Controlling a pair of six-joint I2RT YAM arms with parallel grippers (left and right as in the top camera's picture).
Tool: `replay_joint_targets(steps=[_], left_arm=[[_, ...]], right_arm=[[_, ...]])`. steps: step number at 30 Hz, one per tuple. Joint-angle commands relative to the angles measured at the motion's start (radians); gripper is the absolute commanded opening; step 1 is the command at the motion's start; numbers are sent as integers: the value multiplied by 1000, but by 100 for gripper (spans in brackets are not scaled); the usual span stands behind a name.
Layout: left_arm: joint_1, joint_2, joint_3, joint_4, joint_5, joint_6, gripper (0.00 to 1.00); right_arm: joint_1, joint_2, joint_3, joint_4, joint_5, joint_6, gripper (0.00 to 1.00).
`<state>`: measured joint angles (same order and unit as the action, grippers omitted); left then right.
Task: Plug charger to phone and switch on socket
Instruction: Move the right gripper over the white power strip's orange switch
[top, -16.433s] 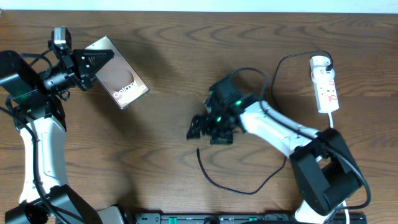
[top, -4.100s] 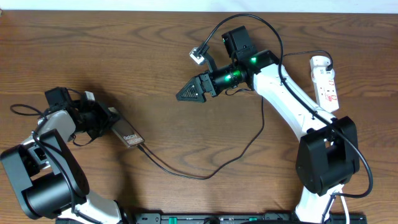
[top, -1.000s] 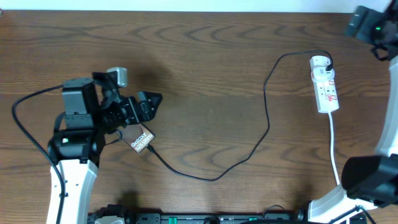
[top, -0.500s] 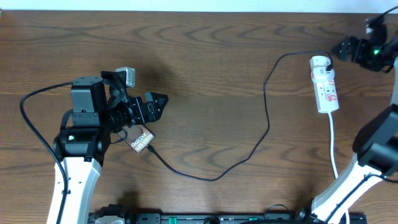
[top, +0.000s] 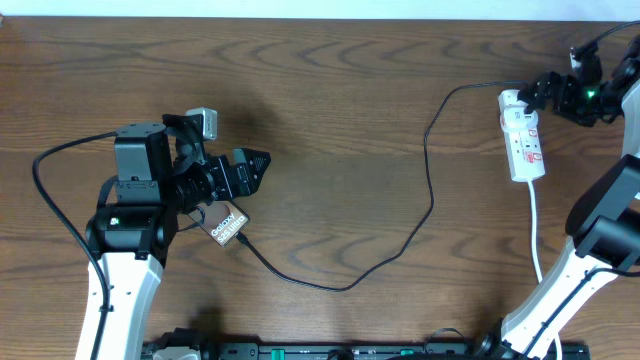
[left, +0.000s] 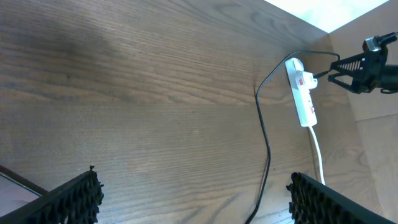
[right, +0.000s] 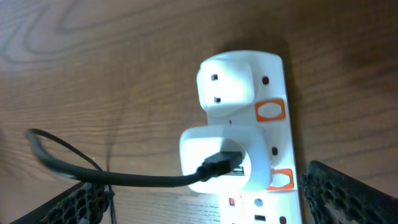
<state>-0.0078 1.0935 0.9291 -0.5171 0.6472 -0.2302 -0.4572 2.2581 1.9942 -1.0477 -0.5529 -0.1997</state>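
Looks like charger (top: 430, 190) is seated in phone (top: 228, 224) beside my released left end effector (top: 255, 168); right end effector (top: 538, 93), spread wide, hangs over socket (right: 249, 124), switch press remaining.

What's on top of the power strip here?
A white adapter sits plugged into the power strip, with the charger cable entering its side. An orange switch shows beside it. The outlet beneath the adapter is covered, so its pins cannot be seen.
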Motion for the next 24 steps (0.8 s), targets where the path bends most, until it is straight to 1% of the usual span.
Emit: replay_joint_targets(steps=[1, 8, 13, 24], left_arm=[[-2, 8, 8, -1, -13, 16, 93], [-2, 37, 8, -2, -12, 16, 94], [-2, 43, 8, -1, -12, 16, 94], [-2, 43, 8, -1, -13, 16, 94]], right_arm=[[-5, 18, -2, -11, 24, 19, 99], [18, 18, -19, -17, 32, 20, 99], [39, 18, -68, 25, 69, 49, 99], [66, 18, -147, 81, 69, 65, 99]])
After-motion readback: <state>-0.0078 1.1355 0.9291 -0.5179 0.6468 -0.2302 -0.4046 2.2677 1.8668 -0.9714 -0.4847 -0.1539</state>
